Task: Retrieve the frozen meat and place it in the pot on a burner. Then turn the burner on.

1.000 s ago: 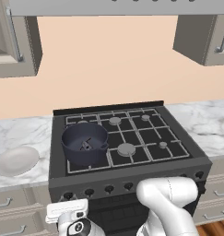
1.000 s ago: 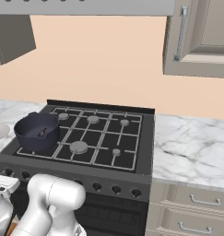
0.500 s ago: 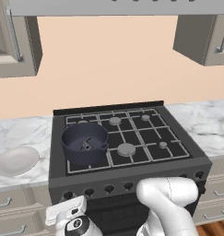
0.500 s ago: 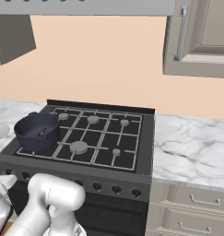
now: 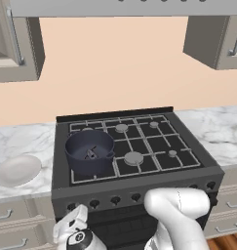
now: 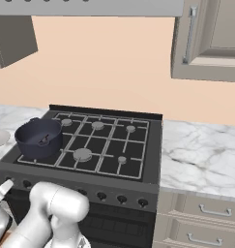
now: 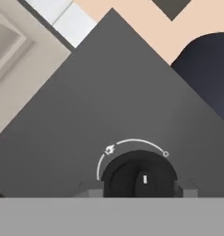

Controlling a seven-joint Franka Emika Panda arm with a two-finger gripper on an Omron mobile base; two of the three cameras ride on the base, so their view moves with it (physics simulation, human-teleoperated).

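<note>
One small jagged dark frozen meat [image 5: 91,154] lump, inside deep blue-grey pot [image 5: 89,152], jaws' state unclear

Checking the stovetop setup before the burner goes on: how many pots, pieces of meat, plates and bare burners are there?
Pots: 1, the pot
Meat: 1, the frozen meat, inside it
Plates: 1, white plate
Bare burners: 5, e.g. front middle burner
Total: 8
</note>
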